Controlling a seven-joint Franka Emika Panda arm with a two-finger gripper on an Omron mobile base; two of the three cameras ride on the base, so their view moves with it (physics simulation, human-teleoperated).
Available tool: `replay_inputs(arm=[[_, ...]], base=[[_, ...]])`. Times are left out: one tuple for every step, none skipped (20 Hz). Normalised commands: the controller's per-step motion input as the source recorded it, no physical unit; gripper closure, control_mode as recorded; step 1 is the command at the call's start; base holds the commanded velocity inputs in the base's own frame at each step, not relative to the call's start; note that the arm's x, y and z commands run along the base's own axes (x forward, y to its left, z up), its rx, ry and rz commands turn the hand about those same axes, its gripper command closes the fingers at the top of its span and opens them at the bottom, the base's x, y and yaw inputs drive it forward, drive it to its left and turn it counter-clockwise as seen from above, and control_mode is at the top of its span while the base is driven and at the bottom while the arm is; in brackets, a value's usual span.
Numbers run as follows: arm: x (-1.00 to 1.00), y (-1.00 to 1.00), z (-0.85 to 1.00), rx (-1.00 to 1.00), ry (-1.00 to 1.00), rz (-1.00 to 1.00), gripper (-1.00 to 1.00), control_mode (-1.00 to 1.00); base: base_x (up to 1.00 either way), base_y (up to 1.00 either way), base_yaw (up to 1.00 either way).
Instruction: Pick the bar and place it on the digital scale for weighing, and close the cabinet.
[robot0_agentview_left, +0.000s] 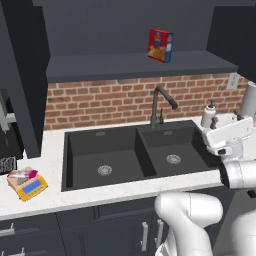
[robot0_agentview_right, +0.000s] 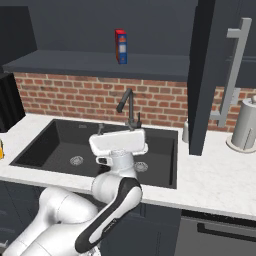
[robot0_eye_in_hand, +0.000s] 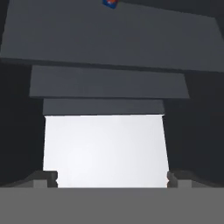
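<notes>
You have the bar (robot0_agentview_left: 22, 174) lying on the digital scale (robot0_agentview_left: 28, 186), which sits on the counter (robot0_agentview_left: 50, 150) at the near left, well left of the double sink (robot0_agentview_left: 135, 155). The faucet (robot0_agentview_left: 159, 106) stands at the far edge of the sink, and above it the cereal box (robot0_agentview_left: 160, 45) stands upright on the open shelf of the cabinet (robot0_agentview_right: 100, 62). To the right of the sink you find an open cabinet door (robot0_agentview_right: 205, 75) hanging edge-on over the counter, with a paper towel roll (robot0_agentview_right: 245, 125) farther right.
</notes>
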Motion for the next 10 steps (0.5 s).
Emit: replay_inputs(arm=[[0.15, -0.34, 0.07, 0.08, 0.21, -0.17, -1.0, -1.0], [0.11, -0.4, 0.06, 0.05, 0.31, -0.22, -1.0, -1.0], [0.13, -0.41, 0.11, 0.05, 0.35, -0.23, -1.0, -1.0], [0.08, -0.44, 0.1, 0.03, 0.44, -0.26, -1.0, -1.0], [0.09, -0.46, 0.08, 0.02, 0.47, -0.26, -1.0, -1.0], [0.07, -0.49, 0.14, 0.02, 0.46, -0.25, -1.0, -1.0], [0.06, -0.47, 0.11, 0.02, 0.46, -0.25, -1.0, -1.0], [0.08, -0.48, 0.1, 0.03, 0.44, -0.25, -1.0, -1.0], [0.13, -0.46, 0.04, 0.03, 0.4, -0.23, -1.0, -1.0], [0.14, -0.45, 0.0, 0.03, 0.32, -0.2, -1.0, -1.0]], base=[[0.0, 0.0, 0.0], [0.0, 0.0, 0.0], [0.0, 0.0, 0.0], [0.0, 0.0, 0.0], [0.0, 0.0, 0.0], [0.0, 0.0, 0.0], [0.0, 0.0, 0.0], [0.0, 0.0, 0.0], [0.0, 0.0, 0.0], [0.0, 0.0, 0.0]])
